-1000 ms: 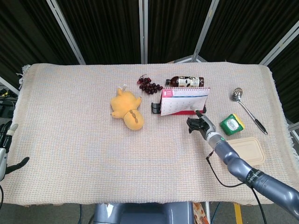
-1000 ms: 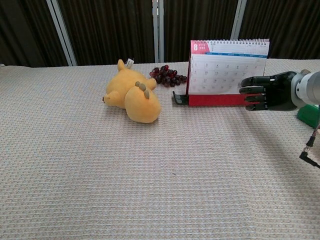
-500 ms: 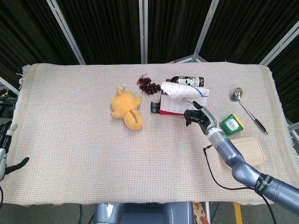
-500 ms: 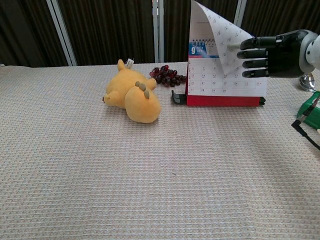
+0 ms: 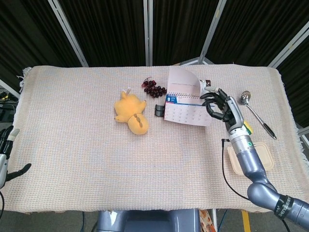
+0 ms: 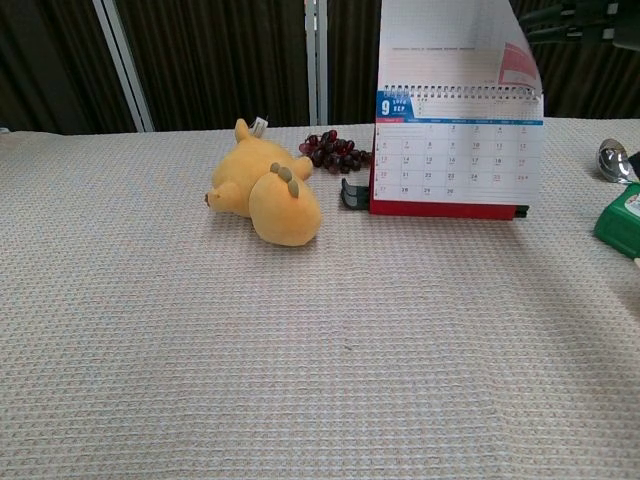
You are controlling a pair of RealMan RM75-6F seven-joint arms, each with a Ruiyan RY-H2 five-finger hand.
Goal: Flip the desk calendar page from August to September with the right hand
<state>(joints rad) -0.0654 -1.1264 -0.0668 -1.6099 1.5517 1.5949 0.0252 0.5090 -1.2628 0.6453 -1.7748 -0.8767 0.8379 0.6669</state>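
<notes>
The desk calendar [image 5: 186, 115] stands at the table's centre-right, its front showing the September sheet [image 6: 455, 150]. The August page [image 5: 183, 79] is lifted above the spiral and stands upright [image 6: 450, 45], its right corner curled. My right hand [image 5: 219, 104] is at that page's right edge with its fingers curled on it, holding it up. In the chest view only its dark fingers [image 6: 590, 15] show, at the top right corner. My left hand [image 5: 6, 157] hangs off the table's front left edge, fingers apart, holding nothing.
A yellow plush toy [image 5: 131, 113] lies left of the calendar, with dark grapes [image 5: 154, 88] behind it. A spoon [image 5: 253, 108], a green packet [image 6: 625, 220] and a beige lid [image 5: 253, 157] lie to the right. A small black object [image 5: 159, 111] sits at the calendar's left foot.
My right hand rose almost straight up, carrying the August page from the front up over the spiral. September now shows in full.
</notes>
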